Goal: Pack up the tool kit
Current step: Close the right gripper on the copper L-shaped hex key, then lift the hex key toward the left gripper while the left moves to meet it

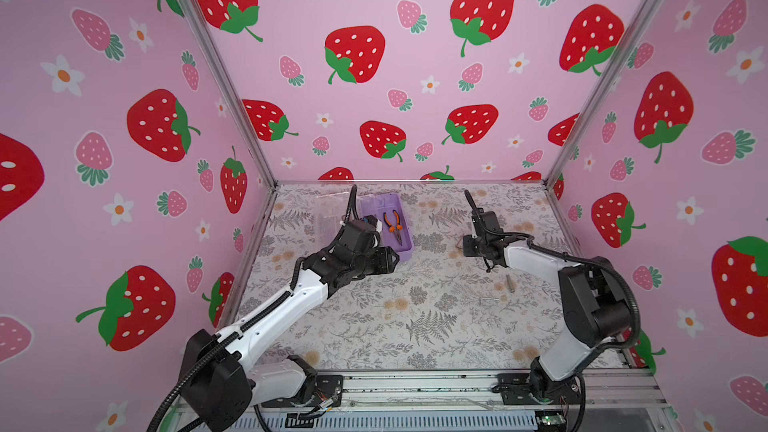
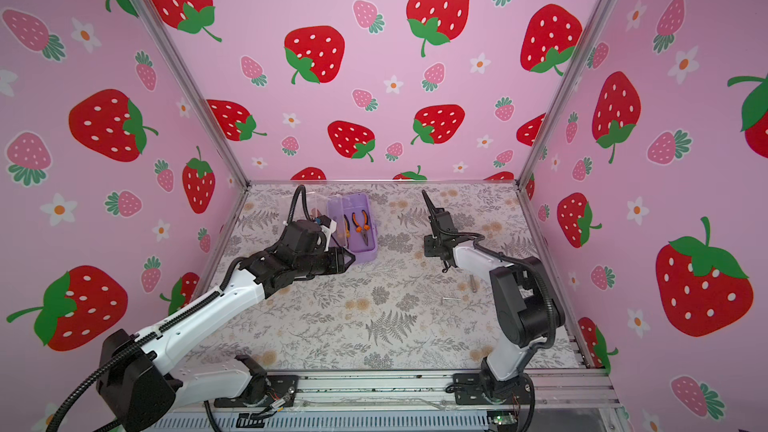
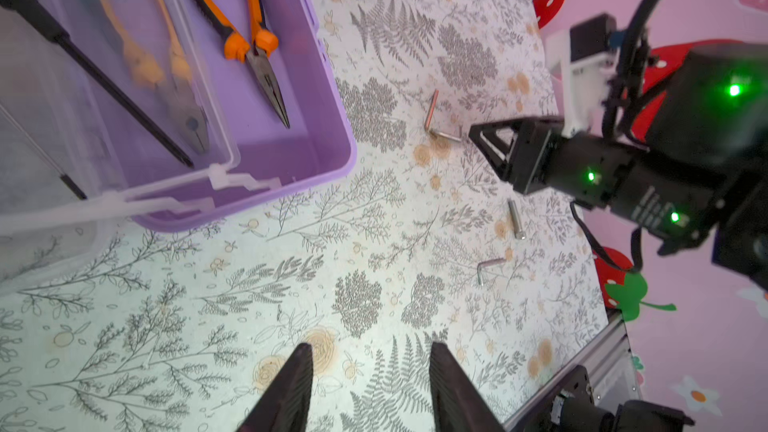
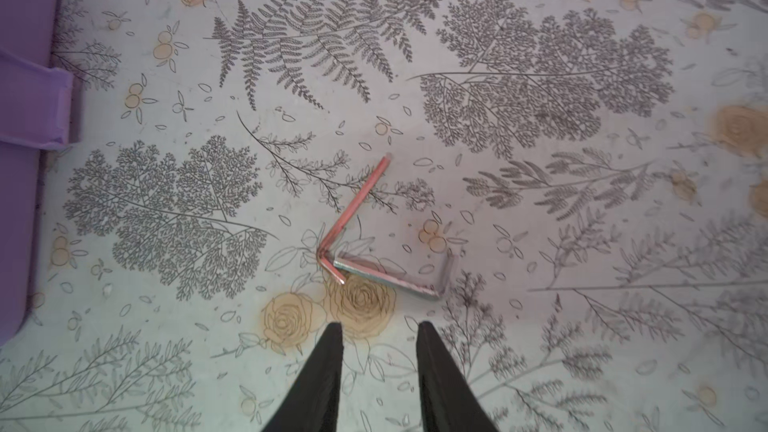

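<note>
Currently I see the kit (image 1: 406,252) toward the back of the table (image 1: 415,326), left of centre, its lilac base uncovered and its clear lid (image 1: 328,214) swung out on the side toward the left wall. Long-nose pliers (image 1: 394,226) with orange and black handles lie in the base. A second pliers (image 3: 166,72) shows blurred through clear plastic beside them. My left gripper (image 3: 370,351) hangs over bare table just beside the kit's near end, jaws parted and holding nothing. My right gripper (image 4: 379,326) hovers right of centre, jaws likewise parted and empty, just short of two tools lying on the table. These are a coppery hex key (image 4: 353,214) and a silver hex key (image 4: 399,280), touching at the coppery one's bend. Nearer the right arm lie a bolt (image 1: 510,283) and a small hex key (image 1: 488,297), apart from each other.
</note>
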`<action>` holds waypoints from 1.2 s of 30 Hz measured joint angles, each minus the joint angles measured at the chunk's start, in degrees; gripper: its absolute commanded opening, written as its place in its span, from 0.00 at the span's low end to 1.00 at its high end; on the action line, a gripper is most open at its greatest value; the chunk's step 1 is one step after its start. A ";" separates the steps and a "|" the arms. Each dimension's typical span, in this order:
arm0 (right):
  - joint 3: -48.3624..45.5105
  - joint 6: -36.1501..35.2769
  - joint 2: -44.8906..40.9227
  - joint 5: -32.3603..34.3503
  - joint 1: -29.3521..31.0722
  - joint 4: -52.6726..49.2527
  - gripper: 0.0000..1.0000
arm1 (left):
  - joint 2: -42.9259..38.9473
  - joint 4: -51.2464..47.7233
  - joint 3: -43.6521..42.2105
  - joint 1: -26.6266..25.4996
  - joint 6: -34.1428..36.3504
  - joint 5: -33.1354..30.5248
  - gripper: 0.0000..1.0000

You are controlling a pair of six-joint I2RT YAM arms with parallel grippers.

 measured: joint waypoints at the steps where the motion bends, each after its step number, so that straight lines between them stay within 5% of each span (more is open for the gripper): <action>1: 1.44 -0.11 1.92 -0.28 0.02 -0.07 0.34 | -0.72 0.04 -0.85 -0.50 0.11 0.24 0.50; 10: 12.31 0.33 14.99 -1.38 0.02 -1.40 0.35 | -2.25 0.20 -3.50 -4.22 0.55 0.15 0.51; 21: 14.91 2.10 17.16 -4.31 0.28 -0.48 0.07 | -4.98 -0.13 -7.54 -4.26 0.15 -2.47 0.52; 32: 6.16 4.55 12.33 -14.34 2.05 5.73 0.00 | 1.75 3.19 -7.56 -4.26 -0.46 -1.70 0.53; 36: 0.48 7.15 8.83 -21.70 2.29 7.93 0.00 | 7.06 5.79 -7.58 -4.68 -1.22 -0.07 0.61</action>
